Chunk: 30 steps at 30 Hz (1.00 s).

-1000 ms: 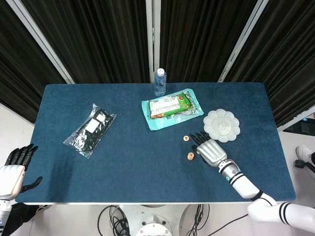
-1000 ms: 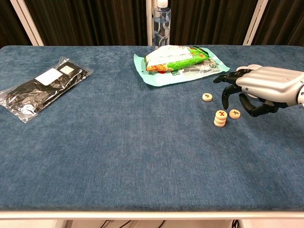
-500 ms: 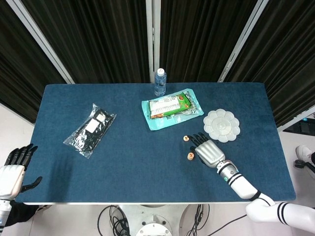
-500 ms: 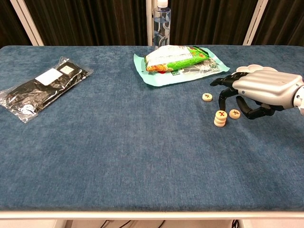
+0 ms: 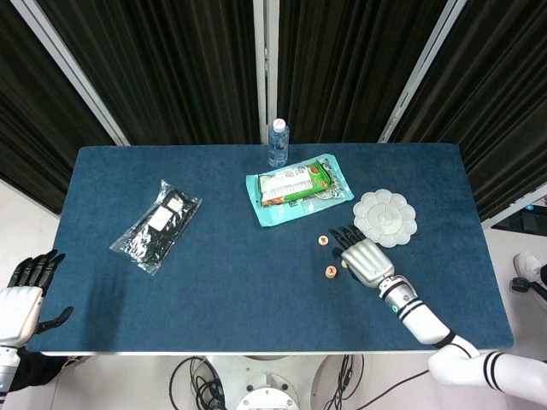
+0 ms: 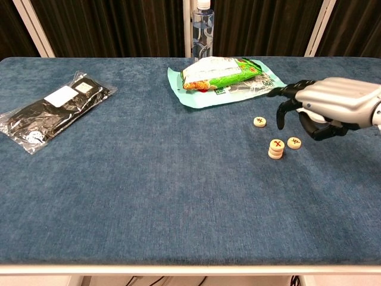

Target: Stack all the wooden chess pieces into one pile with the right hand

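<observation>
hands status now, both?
Left hand: open, holds nothing, off the table edge.
Right hand: open, holds nothing, fingers apart above the chess pieces.

Water bottle point(image 5: 278, 142), snack bag point(image 5: 295, 185), black packet point(image 5: 157, 225) — flower-shaped palette point(image 5: 385, 219)

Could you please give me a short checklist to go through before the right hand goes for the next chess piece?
1. Right hand free of any piece: ok, its fingers hang apart with nothing in them.
2. Pile upright: ok, the discs sit squarely on one another.
3. Nearest loose piece reachable: ok, it lies flat just right of the pile, apart from it, below the hand.
4. Far loose piece clear: ok, it lies alone on the table.
5. Hand clear of the pile: ok in the chest view.
6. Left hand out of the way: ok, off the table's left edge.
</observation>
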Each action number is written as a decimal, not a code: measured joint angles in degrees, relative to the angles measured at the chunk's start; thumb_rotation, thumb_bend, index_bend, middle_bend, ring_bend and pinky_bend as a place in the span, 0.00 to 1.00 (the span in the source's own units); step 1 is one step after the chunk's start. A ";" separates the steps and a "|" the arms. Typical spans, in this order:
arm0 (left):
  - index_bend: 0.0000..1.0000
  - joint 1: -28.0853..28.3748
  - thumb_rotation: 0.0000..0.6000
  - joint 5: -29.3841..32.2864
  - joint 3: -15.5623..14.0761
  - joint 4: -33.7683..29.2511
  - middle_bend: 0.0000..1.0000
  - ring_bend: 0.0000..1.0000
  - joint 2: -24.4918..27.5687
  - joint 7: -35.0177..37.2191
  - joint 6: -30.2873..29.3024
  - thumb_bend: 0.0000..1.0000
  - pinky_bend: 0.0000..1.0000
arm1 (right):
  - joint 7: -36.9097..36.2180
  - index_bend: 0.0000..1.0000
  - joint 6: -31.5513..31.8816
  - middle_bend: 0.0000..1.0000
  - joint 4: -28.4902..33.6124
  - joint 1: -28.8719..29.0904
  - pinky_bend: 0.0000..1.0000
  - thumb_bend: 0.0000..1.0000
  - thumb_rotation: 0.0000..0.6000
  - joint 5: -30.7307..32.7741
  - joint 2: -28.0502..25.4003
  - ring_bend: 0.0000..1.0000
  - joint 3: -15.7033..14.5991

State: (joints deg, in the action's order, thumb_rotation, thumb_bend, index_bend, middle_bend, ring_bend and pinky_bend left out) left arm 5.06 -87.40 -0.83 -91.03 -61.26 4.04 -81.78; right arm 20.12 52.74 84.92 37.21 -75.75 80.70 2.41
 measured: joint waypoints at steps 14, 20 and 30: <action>0.05 0.07 1.00 0.15 -0.04 -0.07 0.00 0.00 -0.12 -0.46 0.24 0.23 0.00 | 2.71 0.28 -0.95 0.00 -5.62 -0.93 0.00 0.23 1.00 4.72 3.14 0.00 -0.13; 0.05 0.10 1.00 0.28 -0.02 0.09 0.00 0.00 -0.13 -0.34 0.38 0.23 0.00 | 0.73 0.34 -0.06 0.00 -7.26 -0.95 0.00 0.23 1.00 2.45 5.14 0.00 -0.16; 0.05 0.04 1.00 0.26 -0.02 0.20 0.00 0.00 -0.09 -0.08 0.27 0.23 0.00 | -0.57 0.41 0.72 0.00 -9.75 -1.16 0.00 0.23 1.00 1.13 7.36 0.00 0.06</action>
State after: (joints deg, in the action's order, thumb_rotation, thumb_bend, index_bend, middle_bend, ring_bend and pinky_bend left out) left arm 5.11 -87.14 -0.86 -90.83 -61.36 3.95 -81.50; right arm 19.56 53.46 75.17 36.05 -74.62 88.07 2.47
